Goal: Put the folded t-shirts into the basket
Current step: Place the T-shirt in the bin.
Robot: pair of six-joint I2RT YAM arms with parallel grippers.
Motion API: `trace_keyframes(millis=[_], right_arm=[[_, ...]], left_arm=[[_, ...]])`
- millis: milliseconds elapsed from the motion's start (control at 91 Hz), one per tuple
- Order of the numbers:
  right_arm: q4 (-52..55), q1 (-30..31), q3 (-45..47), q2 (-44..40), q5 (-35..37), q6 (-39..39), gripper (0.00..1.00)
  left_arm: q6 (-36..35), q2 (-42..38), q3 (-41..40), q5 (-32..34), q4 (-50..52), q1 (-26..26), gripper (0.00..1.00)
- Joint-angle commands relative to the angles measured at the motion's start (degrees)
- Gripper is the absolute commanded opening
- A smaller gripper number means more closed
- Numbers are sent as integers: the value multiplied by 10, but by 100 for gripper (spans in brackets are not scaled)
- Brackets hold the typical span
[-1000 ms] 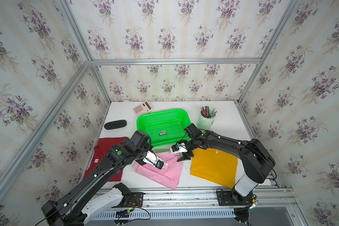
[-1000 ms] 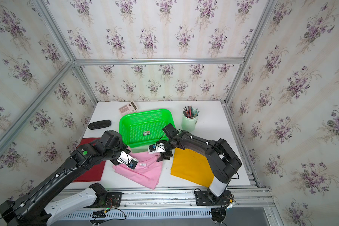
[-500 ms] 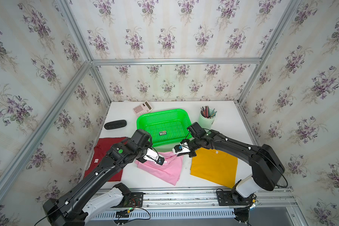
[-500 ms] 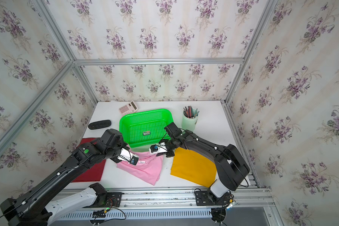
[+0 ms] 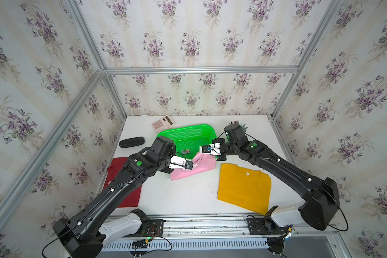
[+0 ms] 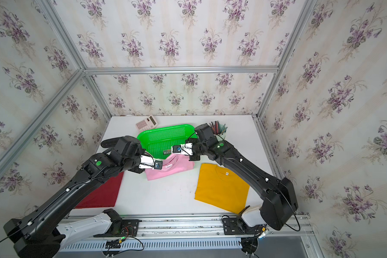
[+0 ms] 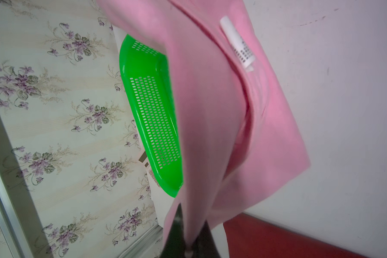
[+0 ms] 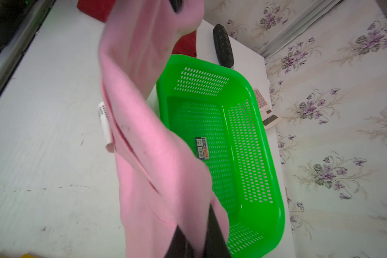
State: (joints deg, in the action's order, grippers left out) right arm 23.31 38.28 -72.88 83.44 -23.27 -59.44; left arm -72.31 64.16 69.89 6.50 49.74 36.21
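Here, floral-papered walls (image 5: 188, 33) enclose the white table (image 5: 188, 196) and basket (image 5: 183, 127).

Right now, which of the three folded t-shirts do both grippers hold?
The pink t-shirt: the left gripper and right gripper each pinch an edge, holding it up. The mustard t-shirt and dark red t-shirt lie flat, ungripped.

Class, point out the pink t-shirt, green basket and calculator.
pink t-shirt (image 5: 199, 167): in a top view, middle of cloth.
green basket (image 5: 188, 135): in a top view, far wall.
calculator (image 5: 159, 124): in a top view, keypad.
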Motion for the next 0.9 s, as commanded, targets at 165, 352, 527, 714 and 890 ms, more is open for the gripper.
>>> trace_keyframes(millis=[165,352,527,714,890], right_arm=[[40,-25,-130,94,51,34,0],[37,-57,-181,155,24,68,0],[19,-66,-193,210,11,70,0],[-12,-66,-197,267,19,85,0],[-29,-88,-180,299,30,102,0]], left_arm=[[29,83,46,-14,-69,-76,0],[42,155,54,-69,-126,-135,0],[42,264,73,-85,-157,-176,0],[53,353,99,-95,-183,-181,0],[72,393,90,-93,-190,-180,0]])
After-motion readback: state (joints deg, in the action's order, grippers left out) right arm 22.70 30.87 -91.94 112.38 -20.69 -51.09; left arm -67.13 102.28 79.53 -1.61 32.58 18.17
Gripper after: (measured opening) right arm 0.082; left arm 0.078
